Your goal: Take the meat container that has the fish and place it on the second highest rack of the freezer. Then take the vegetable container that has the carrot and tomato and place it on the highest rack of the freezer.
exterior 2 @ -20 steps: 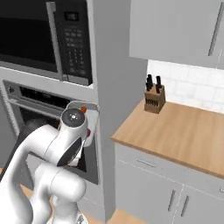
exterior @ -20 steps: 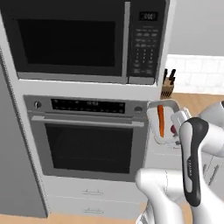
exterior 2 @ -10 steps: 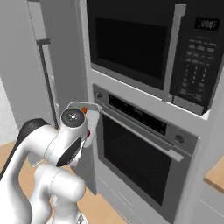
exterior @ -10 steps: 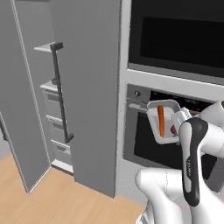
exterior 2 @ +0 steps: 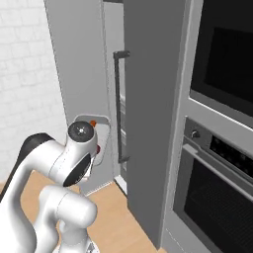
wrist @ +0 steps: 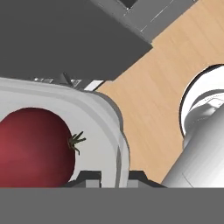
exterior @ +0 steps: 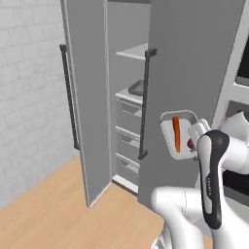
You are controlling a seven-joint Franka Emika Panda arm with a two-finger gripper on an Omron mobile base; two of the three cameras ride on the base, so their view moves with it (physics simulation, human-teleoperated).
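Grey panels fill most of both base views: the freezer (exterior: 194,73) stands tall with its door (exterior: 87,97) swung open toward the left of the frame, a long dark bar handle (exterior: 68,97) on the door and a second dark handle (exterior: 145,104) on the neighbouring panel. Inside, at centre top of the left base view, the highest rack (exterior: 133,51) shows as a flat white plate, and on the white shelf below it sits the meat container (exterior: 137,88), a small dark tray; what lies in it cannot be made out from here. Grey drawers (exterior: 127,119) stack beneath. At the right of the right base view stands a black-glass oven (exterior 2: 222,163), and light wooden floor (exterior: 53,214) covers the lower left.

Held up in front of the closed panel, centre right of the left base view, is the vegetable container (exterior: 179,136), pale silver-grey and tilted so its inside faces the camera. The carrot (exterior: 176,134) lies along it, with the tomato (exterior: 190,144) just beside, partly hidden by the arm. In the hand view the tomato fills the lower left, and the gripper (wrist: 116,175) has its jaws clamped on the tray's rim at bottom centre.
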